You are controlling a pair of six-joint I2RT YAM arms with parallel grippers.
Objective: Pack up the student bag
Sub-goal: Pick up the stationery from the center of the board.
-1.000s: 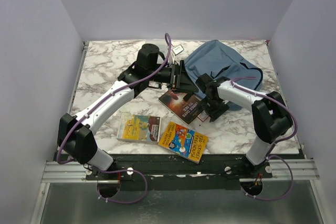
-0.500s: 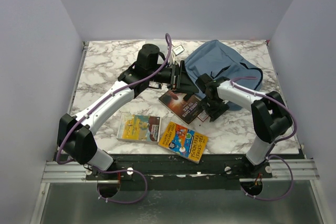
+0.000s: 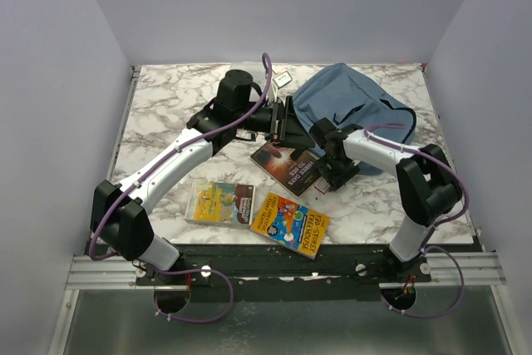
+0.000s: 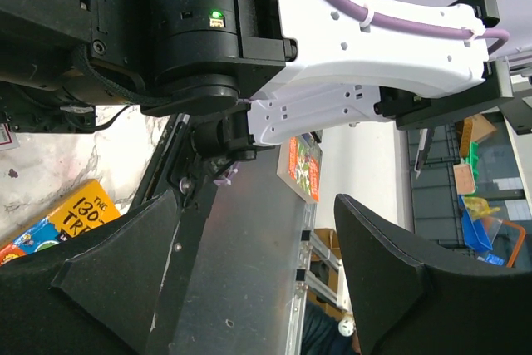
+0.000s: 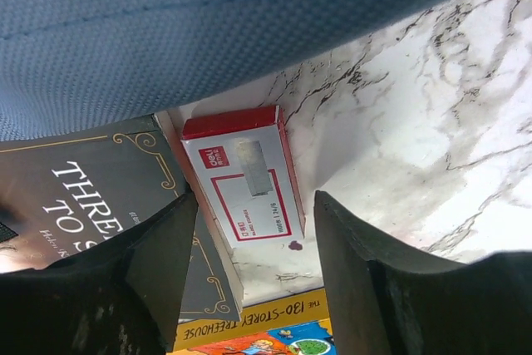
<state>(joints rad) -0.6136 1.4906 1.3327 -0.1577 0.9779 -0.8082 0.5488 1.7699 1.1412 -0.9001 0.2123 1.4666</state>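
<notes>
The right gripper (image 5: 253,201) hangs over a small white cardboard box with red edging (image 5: 241,172), its jaws part open and standing one to each side of the box's long edges, with nothing gripped yet and no contact that the wrist view can confirm. The box lies flat on the white marble-patterned desk (image 5: 432,122), hard against the edge of a dark hardback book with pale lettering (image 5: 75,180), and just short of the soft dusty-blue fabric student bag (image 3: 349,101), which sits slumped at the back right of the desk. Picking up the box looks like the step in hand. To do it well, the jaws should stay centred on the box and drop low enough to catch its sides. The finger on the book's side is the risk, as it could land on the cover instead of slipping down beside the box. The left gripper (image 3: 287,120) is held at the bag's near-left edge with jaws wide and nothing between them. Two bright yellow picture books (image 3: 291,224) lie nearer the arms' bases.
</notes>
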